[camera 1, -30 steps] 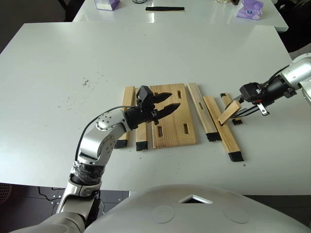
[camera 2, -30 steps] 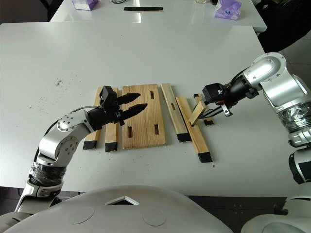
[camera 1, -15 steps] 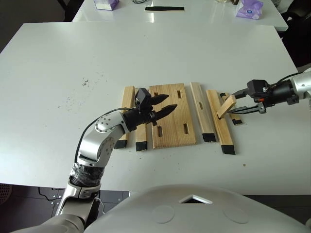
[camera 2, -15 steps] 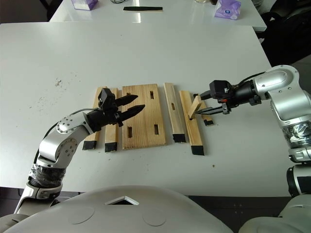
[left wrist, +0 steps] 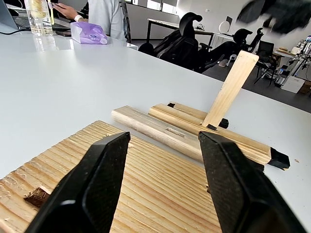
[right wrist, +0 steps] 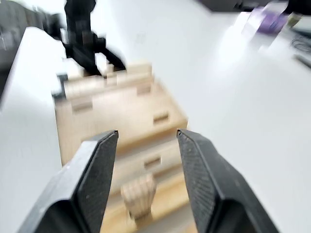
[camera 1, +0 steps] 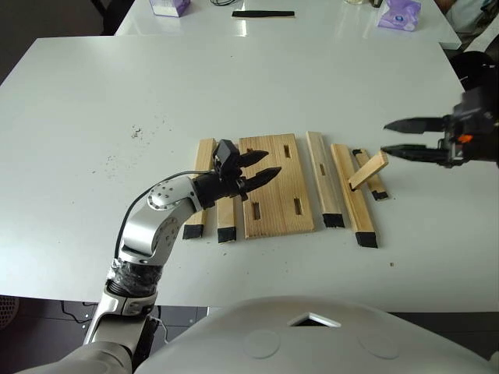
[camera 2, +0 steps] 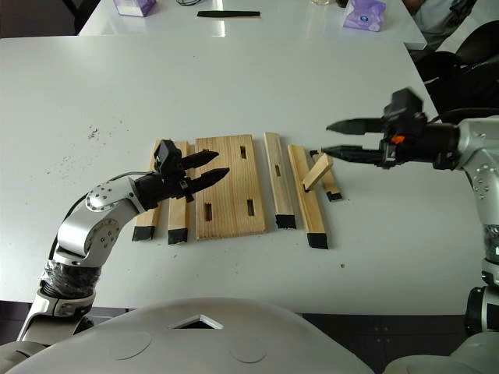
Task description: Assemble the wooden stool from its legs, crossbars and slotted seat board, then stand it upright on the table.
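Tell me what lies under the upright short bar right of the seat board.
The upright bar has its lower end in the slot of a long leg; a shorter black-tipped piece lies beside that leg.

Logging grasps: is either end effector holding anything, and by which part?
Nothing is held: left end effector is open over the seat board; right end effector is open, apart from the crossbar.

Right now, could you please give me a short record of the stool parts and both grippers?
seat board: flat on the table, slots showing
left legs: two, flat beside the board
right legs: flat, side by side
crossbar: standing up, its end in the slot of one right leg
left gripper: open, over the board's left part
right gripper: open, empty, raised right of the crossbar
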You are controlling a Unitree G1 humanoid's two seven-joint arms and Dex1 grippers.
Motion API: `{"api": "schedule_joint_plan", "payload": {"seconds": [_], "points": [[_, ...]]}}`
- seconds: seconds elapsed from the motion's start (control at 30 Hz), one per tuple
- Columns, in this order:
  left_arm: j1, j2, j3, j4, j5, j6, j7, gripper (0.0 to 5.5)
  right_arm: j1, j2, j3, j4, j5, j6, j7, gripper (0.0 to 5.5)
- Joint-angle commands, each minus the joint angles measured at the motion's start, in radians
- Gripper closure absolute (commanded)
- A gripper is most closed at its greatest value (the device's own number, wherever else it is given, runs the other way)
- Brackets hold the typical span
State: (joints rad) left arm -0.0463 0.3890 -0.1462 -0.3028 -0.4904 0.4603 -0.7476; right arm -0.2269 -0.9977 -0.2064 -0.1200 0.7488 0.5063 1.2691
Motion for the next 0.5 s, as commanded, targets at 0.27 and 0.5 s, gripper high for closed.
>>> {"api": "schedule_joint_plan", "payload": {"seconds": [0.27, 0.5], "points": [[-0.063, 0.002, 0.003, 0.063, 0.028, -0.002, 0.002, 2.88, -0.014, 0.262, -0.002, -0.100, -0.020, 0.035, -0.372, 2.47], [-0.085, 0.010, -0.004, 0.092, 0.040, 0.000, -0.009, 2.88, -0.007, 0.328, 0.021, -0.193, -0.015, 0.055, -0.438, 2.47]]}}
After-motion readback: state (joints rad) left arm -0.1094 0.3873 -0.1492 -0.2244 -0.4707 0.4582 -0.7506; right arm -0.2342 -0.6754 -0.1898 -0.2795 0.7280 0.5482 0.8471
